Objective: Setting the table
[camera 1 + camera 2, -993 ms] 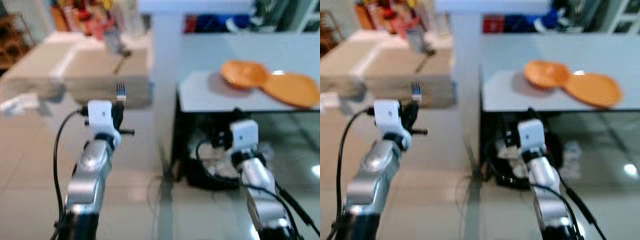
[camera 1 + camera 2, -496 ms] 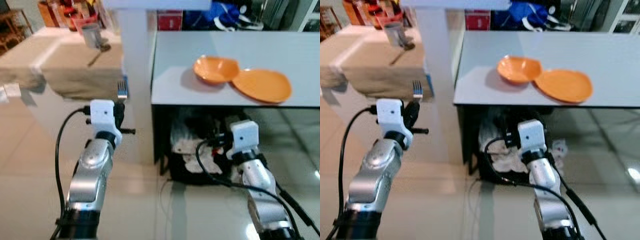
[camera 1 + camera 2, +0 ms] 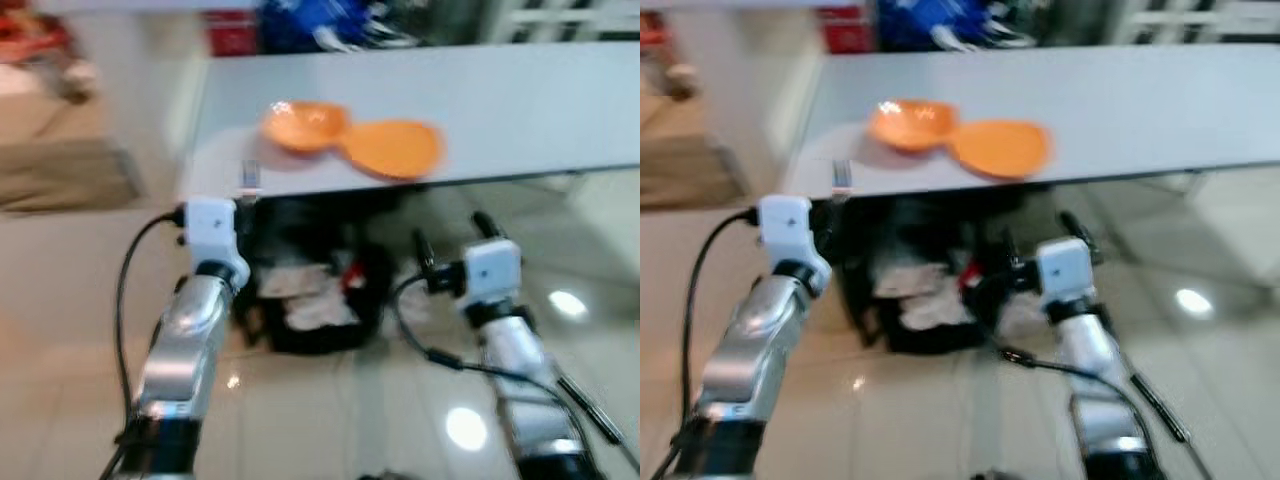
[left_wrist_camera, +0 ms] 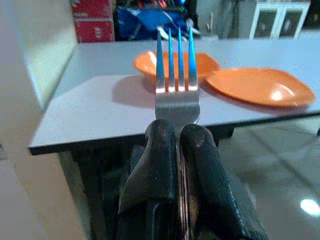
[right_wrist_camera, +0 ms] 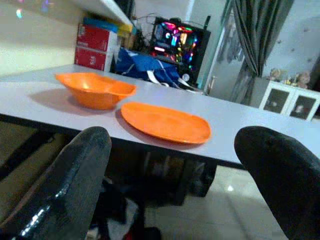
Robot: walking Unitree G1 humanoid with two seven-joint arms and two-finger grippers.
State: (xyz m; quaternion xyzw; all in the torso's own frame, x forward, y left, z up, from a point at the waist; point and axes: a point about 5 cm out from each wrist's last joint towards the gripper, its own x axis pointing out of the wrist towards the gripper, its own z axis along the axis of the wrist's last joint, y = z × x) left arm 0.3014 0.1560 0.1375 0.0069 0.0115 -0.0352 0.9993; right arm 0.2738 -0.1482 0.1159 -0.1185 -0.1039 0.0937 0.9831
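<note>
The left gripper (image 4: 176, 150) is clamped on a metal fork (image 4: 175, 85), its two black fingers (image 4: 157, 155) pressed together around the handle so the tines stick straight out past the tips. It hovers at the near left corner of a grey table (image 3: 520, 110), just short of the edge. The right gripper (image 5: 175, 165) is empty, its fingers (image 5: 80, 175) spread wide, and hangs lower down in front of the table's near edge. On the tabletop an orange bowl (image 3: 303, 124) sits touching an orange plate (image 3: 392, 148) to its right. Under the table lies a dark bin (image 3: 310, 300) of crumpled pale stuff on a glossy tiled floor (image 3: 330, 420).
</note>
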